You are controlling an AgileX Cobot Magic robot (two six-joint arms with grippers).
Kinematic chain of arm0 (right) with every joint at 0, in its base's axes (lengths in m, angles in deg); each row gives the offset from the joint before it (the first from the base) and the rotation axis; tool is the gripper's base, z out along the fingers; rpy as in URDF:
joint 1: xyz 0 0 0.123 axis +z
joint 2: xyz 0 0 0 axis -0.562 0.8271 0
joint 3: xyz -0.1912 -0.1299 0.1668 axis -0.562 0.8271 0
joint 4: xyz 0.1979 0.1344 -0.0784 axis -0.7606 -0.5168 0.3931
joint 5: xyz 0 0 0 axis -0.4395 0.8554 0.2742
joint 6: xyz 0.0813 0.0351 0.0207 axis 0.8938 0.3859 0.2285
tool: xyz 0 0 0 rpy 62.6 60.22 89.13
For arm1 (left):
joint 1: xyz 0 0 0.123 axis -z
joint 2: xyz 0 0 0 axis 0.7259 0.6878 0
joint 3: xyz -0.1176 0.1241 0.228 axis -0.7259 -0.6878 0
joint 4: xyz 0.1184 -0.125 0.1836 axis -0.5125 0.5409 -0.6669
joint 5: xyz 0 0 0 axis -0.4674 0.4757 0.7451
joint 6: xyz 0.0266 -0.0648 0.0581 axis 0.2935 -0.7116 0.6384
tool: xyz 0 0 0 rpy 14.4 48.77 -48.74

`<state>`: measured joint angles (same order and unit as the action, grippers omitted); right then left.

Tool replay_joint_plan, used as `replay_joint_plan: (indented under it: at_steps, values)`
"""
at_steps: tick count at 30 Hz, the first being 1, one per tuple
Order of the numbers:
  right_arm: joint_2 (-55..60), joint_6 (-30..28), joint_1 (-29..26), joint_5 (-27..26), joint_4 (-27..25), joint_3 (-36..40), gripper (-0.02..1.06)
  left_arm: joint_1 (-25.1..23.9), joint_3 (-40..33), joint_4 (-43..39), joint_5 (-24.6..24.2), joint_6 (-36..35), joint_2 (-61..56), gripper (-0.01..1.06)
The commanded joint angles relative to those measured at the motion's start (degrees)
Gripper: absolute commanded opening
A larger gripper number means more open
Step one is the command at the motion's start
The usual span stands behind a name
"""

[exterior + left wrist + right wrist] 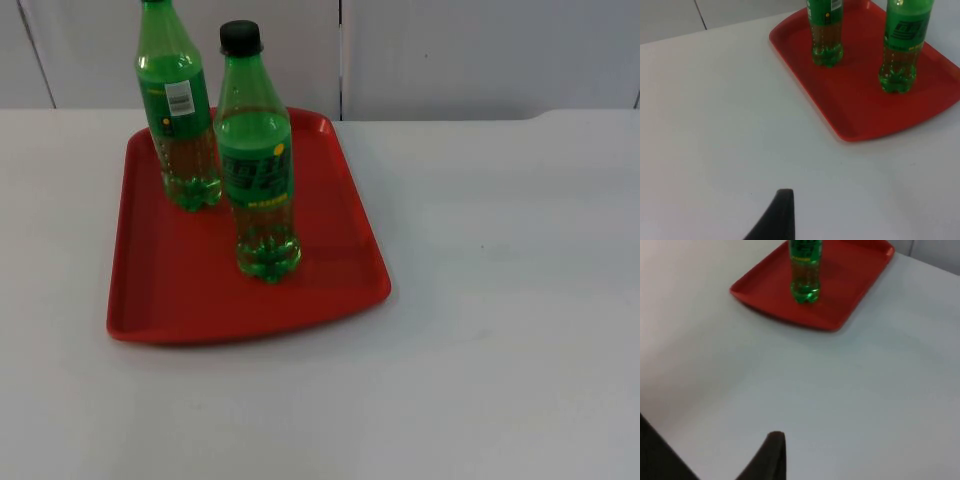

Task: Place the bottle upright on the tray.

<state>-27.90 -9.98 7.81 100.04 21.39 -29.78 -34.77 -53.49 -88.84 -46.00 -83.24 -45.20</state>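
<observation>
Two green bottles stand upright on the red tray at the table's left. The nearer bottle has a black cap and is near the tray's middle. The other bottle stands behind it toward the tray's far left corner. The left wrist view has both bottles on the tray, well ahead of my left gripper over bare table. My right gripper is also far back from the tray, where one bottle stands. Neither gripper touches anything.
White table top stretches to the right of and in front of the tray. The grey partition wall closes off the back. The dark shape at the right wrist view's lower left is the right gripper's own finger.
</observation>
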Motion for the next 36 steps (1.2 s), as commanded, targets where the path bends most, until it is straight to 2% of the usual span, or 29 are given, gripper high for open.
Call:
replay_joint_plan:
  at_steps: [1,4,9,10,21,22,27,32,36]
  values:
    - [-0.12,0.23,-3.27,-0.45,0.22,0.11,1.05,0.18,-0.28,-0.12,0.43,-0.09,-0.15,1.05]
    - [-0.12,0.23,-6.21,-0.45,0.22,0.11,1.05,0.18,-0.28,-0.12,0.43,-0.09,-0.15,1.05]
    - [-0.12,0.23,-15.23,-0.45,0.22,0.11,1.05,0.18,-0.28,-0.12,0.43,-0.09,-0.15,1.05]
    - [-0.12,0.23,-15.23,-0.45,0.22,0.11,1.05,0.18,-0.28,-0.12,0.43,-0.09,-0.15,1.05]
    - [-0.12,0.23,-31.04,-0.45,0.22,0.11,1.05,0.18,-0.28,-0.12,0.43,-0.09,-0.15,1.05]
    - [-0.12,0.23,-31.04,-0.45,0.22,0.11,1.05,0.18,-0.28,-0.12,0.43,-0.09,-0.15,1.05]
    - [-0.12,0.23,-37.65,-0.45,0.22,0.11,1.05,0.18,-0.28,-0.12,0.43,-0.09,-0.15,1.05]
    - [-0.12,0.23,-40.85,-0.45,0.22,0.11,1.05,0.18,-0.28,-0.12,0.43,-0.09,-0.15,1.05]
    - [-0.12,0.23,-41.29,-0.45,0.09,0.11,1.05,0.18,-0.28,-0.12,0.43,-0.09,-0.15,1.05]
